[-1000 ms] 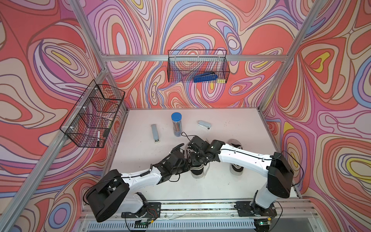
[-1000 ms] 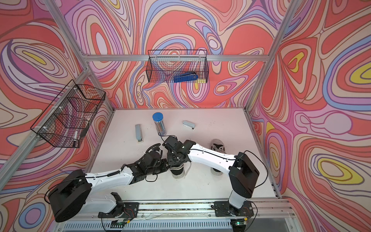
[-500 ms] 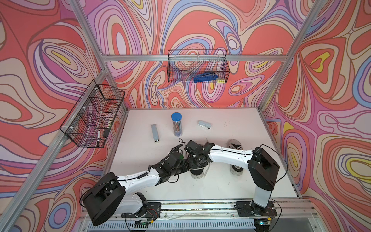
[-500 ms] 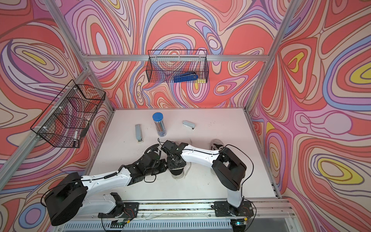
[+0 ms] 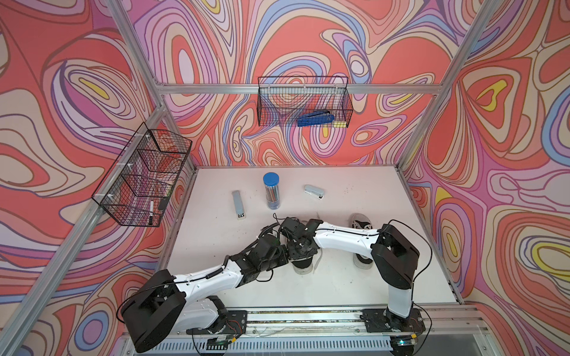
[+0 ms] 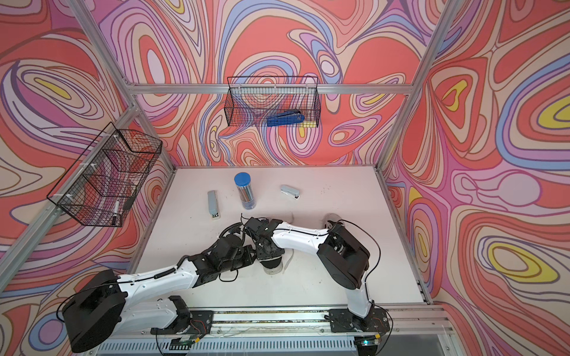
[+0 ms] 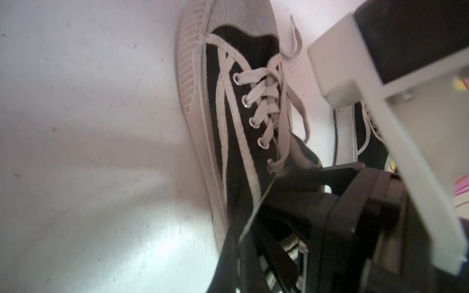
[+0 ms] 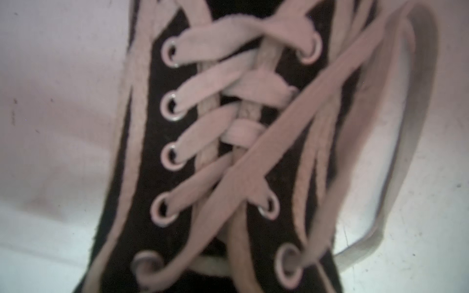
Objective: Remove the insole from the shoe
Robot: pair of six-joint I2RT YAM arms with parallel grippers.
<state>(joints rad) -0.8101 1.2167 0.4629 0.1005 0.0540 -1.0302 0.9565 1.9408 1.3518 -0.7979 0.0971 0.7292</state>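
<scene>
A black canvas shoe (image 5: 303,267) with pale laces lies near the table's front middle, its heel pointing at the front edge. Both top views show only the heel (image 6: 273,267); the arms cover the rest. My left gripper (image 5: 285,257) sits at the shoe's left side by the collar, shut on the shoe's wall (image 7: 233,126). My right gripper (image 5: 300,251) reaches down into the shoe's opening from above, and its black body (image 7: 355,203) fills that opening. Its fingertips are hidden. The right wrist view shows only the laces (image 8: 228,126) up close. The insole is hidden.
A second shoe (image 5: 360,221) lies to the right, partly under the right arm. Further back stand a blue-lidded pencil tube (image 5: 271,191), a grey stapler (image 5: 314,191) and a grey bar (image 5: 238,204). Wire baskets hang on the back wall (image 5: 303,104) and left wall (image 5: 142,175).
The right arm's elbow has swung inward to the left while its gripper stayed over the shoe's opening. The left arm has hardly moved.
</scene>
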